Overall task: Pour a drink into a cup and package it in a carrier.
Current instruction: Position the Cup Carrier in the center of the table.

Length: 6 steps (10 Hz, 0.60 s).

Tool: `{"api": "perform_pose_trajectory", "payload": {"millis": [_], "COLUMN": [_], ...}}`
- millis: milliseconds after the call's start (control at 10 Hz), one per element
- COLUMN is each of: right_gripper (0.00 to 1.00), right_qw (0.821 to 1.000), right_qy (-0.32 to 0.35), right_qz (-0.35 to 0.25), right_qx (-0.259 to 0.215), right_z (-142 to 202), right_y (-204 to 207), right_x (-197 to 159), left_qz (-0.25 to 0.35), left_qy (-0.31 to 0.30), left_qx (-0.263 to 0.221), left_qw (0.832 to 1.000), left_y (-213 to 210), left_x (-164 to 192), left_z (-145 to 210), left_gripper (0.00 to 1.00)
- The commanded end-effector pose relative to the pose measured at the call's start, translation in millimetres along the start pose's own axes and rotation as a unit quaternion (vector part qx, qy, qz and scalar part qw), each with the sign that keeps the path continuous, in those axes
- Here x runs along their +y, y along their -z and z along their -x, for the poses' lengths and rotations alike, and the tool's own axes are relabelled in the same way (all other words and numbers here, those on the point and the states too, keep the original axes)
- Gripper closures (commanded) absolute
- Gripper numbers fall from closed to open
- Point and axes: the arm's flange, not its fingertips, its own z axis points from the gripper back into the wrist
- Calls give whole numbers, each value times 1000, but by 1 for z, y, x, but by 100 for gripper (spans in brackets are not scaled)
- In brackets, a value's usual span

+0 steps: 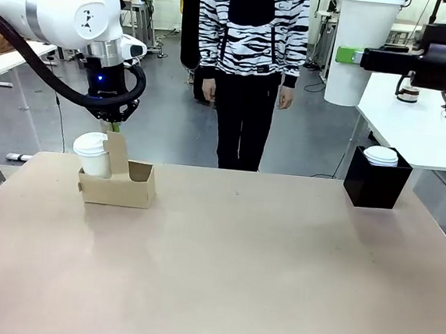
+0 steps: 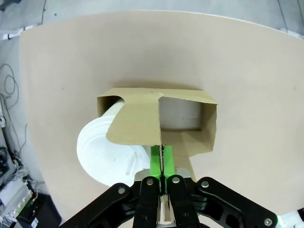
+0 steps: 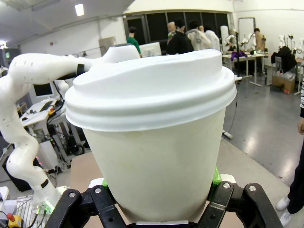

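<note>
Here, left gripper [image 2: 161, 156] pinches the carrier [image 2: 137, 123] by its tab (cup [image 2: 99, 152] slotted beside); right gripper [image 3: 159, 180] clasps a second cup [image 3: 156, 142].

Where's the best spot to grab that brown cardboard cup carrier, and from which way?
Grip the upright handle tab in the middle of the carrier, coming straight down from above. It is thin and flat, so narrow jaws can pinch it, and it stands between the two slots, probably keeping things balanced. A lidded cup fills one slot. The left gripper pinches it exactly there.
</note>
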Motion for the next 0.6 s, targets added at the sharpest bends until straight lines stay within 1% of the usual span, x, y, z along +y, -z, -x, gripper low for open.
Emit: {"api": "perform_pose_trajectory", "payload": {"millis": [0, 100, 300, 400, 500], "right_gripper": [20, 20, 20, 20, 20], "right_qw": [1000, 1000, 1000, 1000, 1000], "right_qy": [-10, -10, -10, -10, -10], "right_qz": [3, 3, 3, 3, 3], "right_qx": [-2, -2, -2, -2, -2], "right_z": [-2, -2, -2, -2, -2], "right_y": [3, 3, 3, 3, 3], "right_x": [-1, -1, -1, -1, -1], "left_qz": [0, -30, -34, -41, -32], "left_qy": [-1, -39, -68, -87, -92], "left_qx": [0, 37, 47, 58, 58], "left_qw": [1000, 998, 996, 994, 994], "left_y": [0, -15, -58, -84, -112], "left_x": [1, 6, 11, 7, 1], "left_z": [0, 3, 7, 12, 19], "left_gripper": [96, 98, 98, 98, 98]}}
